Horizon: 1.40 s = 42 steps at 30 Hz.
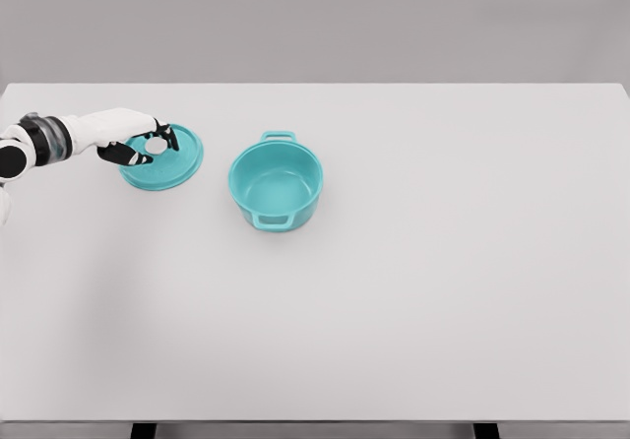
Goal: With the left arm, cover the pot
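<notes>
White tabletop [413, 301] filling most of the head view, plain grey wall behind, two dark table legs just showing at the bottom edge. Left of centre, a teal pot [277, 181], upright and uncovered, pale teal inside, one loop handle at the far rim and one at the near rim. Just beside it to the left, apart from it with a strip of bare table between, a round teal lid [167, 163], seemingly flat on the table or barely off it; cannot tell which. White knob [157, 147] at the lid's middle. Entering from the left edge, a white arm with a dark wrist joint, ending in the left hand [138, 139] over the lid's left half. Dark fingers [123, 154] curled around the knob, some above it and some below, clamped on it as far as the view shows. Right arm nowhere in the picture.
</notes>
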Tool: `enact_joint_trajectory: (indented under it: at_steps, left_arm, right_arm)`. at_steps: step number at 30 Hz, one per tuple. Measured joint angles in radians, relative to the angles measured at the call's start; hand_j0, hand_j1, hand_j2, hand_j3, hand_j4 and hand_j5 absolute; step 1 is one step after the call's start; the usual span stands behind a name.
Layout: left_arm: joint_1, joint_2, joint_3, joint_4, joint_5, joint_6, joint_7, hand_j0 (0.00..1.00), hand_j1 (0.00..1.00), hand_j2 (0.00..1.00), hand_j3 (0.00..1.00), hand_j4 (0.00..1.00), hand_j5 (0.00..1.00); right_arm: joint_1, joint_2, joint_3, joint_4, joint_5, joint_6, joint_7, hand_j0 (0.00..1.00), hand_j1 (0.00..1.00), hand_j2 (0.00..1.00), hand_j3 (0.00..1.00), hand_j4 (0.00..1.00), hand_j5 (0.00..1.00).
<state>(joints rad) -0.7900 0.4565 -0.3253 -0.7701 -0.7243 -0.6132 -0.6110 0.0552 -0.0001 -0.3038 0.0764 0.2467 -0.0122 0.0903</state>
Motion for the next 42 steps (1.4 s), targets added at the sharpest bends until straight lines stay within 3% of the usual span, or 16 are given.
enact_joint_trajectory:
  at_steps: [7,20,37,42]
  left_arm:
    - [0.002,0.006,0.000,-0.002,0.002,0.000,0.000,0.46,0.46,0.46,0.46,0.46,0.46]
    - [0.005,0.035,-0.001,-0.074,0.019,-0.001,0.000,0.47,0.47,0.47,0.47,0.47,0.47]
    - [0.025,0.147,-0.013,-0.205,0.129,-0.001,-0.001,0.47,0.47,0.47,0.47,0.47,0.47]
    - [0.023,0.185,-0.063,-0.270,0.189,-0.001,0.000,0.47,0.47,0.47,0.47,0.47,0.47]
  right_arm:
    - [0.000,0.000,0.000,0.000,0.000,0.000,0.000,1.00,1.00,1.00,1.00,1.00,1.00]
    - [0.000,0.000,0.000,0.000,0.000,0.000,0.000,1.00,1.00,1.00,1.00,1.00,1.00]
    - [0.000,0.000,0.000,0.000,0.000,0.000,0.000,1.00,1.00,1.00,1.00,1.00,1.00]
    - [0.000,0.000,0.000,0.000,0.000,0.000,0.000,1.00,1.00,1.00,1.00,1.00,1.00]
